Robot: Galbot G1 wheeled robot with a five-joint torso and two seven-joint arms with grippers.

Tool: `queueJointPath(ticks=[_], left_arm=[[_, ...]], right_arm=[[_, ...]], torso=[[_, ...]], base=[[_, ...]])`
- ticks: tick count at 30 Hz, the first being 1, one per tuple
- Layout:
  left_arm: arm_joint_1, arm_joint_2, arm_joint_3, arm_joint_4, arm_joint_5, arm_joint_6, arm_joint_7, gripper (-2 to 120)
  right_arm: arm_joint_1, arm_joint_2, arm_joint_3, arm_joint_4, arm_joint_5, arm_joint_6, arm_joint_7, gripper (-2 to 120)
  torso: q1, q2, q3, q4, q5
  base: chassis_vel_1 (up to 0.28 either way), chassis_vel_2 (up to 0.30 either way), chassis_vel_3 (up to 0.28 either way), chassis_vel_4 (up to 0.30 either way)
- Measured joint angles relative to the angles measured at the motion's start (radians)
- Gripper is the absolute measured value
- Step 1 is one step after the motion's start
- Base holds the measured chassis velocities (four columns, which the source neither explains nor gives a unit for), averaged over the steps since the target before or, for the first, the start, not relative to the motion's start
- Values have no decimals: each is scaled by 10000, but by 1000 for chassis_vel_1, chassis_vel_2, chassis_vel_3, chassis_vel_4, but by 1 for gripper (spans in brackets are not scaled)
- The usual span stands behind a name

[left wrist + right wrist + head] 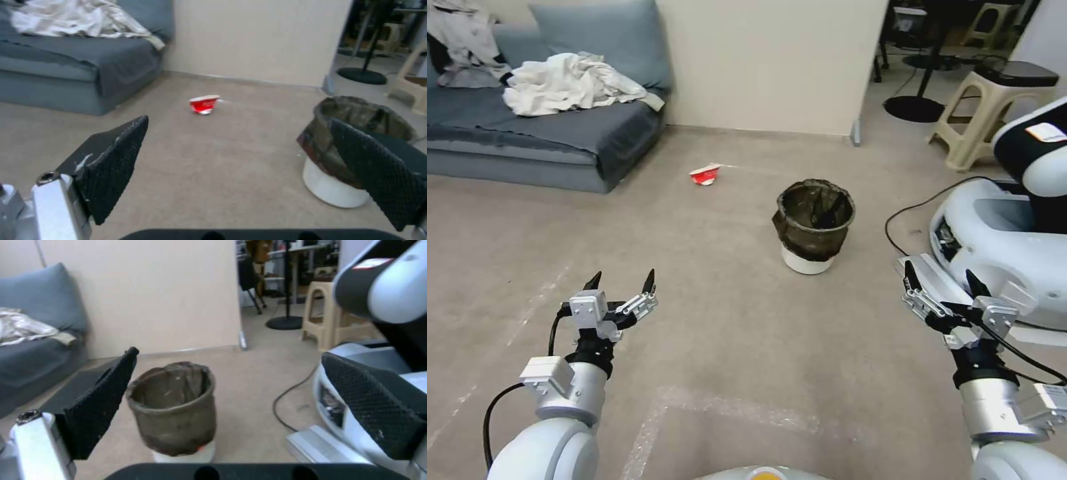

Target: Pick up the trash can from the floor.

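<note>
The plain beige-grey floor, marked with faint white scuffs, is seen spreading from the robot to a cream wall. A grey-blue upholstered sofa is set against that wall on the robot's left, and a heap of crumpled white cloth is laid on its seat. A second white-and-black robot body is found on the right side of the floor, with a black cable curled beside it and a beige plastic stool placed behind it.

The small round white plastic trash can, lined with a dark brownish-black translucent bag folded over its rim, is stood upright on the floor ahead of the robot, slightly to the right of centre and well apart from both hands. It is viewed between the dark fingers of the right wrist camera, and at the edge of the left wrist view it is partly hidden behind one finger pad.

The left hand is held low above the floor on the left, its fingers spread wide and gripping nothing. The right hand is held likewise on the right, spread wide and carrying nothing.

A crushed red-and-white paper cup is seen lying on its side on the floor, beyond the trash can and nearer the sofa.
</note>
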Motion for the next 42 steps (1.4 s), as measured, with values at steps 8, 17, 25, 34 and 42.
queueJointPath(ticks=[8,17,25,34,42], left_arm=[[-22,18,-6,26,-2,1,-4,100],[-65,29,40,113,-52,-11,-184,100],[-95,66,27,168,-112,-11,-216,100],[-162,94,-14,254,-116,-19,-217,100],[-218,103,1,340,-127,-20,-218,100]], right_arm=[[21,28,-10,-22,-13,32,-65,100],[47,44,-11,-176,-18,458,-203,100],[65,52,-22,-299,60,702,-380,100],[91,69,-35,-461,191,917,-586,100],[112,84,-32,-512,215,939,-621,100]], torso=[[0,0,0,0,0],[0,0,0,-2,0],[-1,0,0,1,0],[0,-1,0,0,0],[-2,-1,0,0,-1]], base=[[-118,-114,-113,-113],[-77,-78,-76,-72],[0,0,0,0],[0,0,0,0],[-83,83,69,-77]])
